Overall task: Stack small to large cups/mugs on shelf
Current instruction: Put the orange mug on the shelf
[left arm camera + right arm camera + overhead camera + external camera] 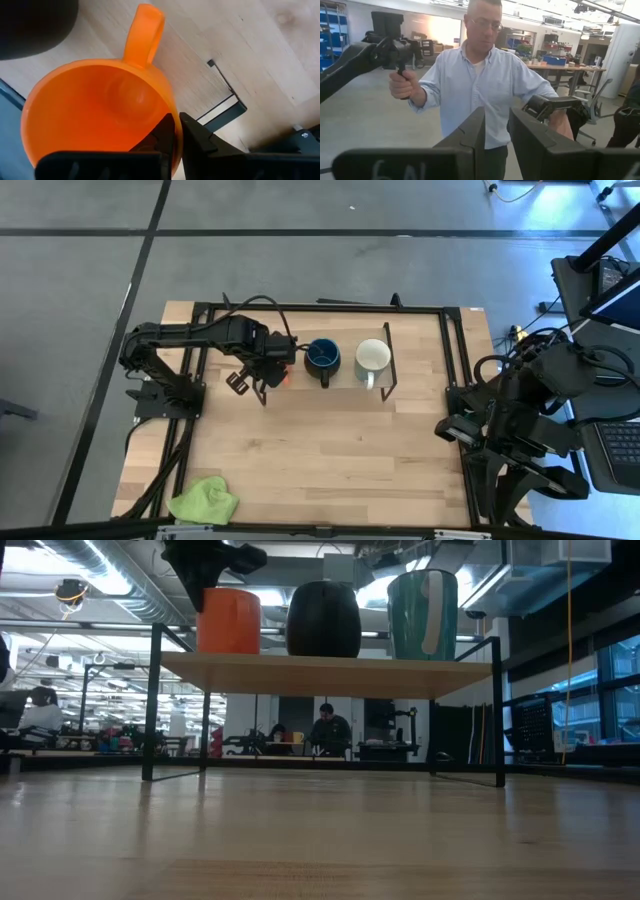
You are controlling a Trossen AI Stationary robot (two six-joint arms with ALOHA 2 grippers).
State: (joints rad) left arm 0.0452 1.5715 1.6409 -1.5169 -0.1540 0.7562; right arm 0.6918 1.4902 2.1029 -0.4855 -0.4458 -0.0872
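Orange mug (95,115) | on shelf (320,673) | rim pinched by left tool (175,135)

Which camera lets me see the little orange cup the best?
The left wrist view: the orange cup fills it, showing its inside, handle, and the left gripper pinching its rim. The low view shows its side on the shelf. The high view shows a sliver. The right wrist view shows none.

orange mug (95,115), dark blue mug (322,358), white mug (373,358)
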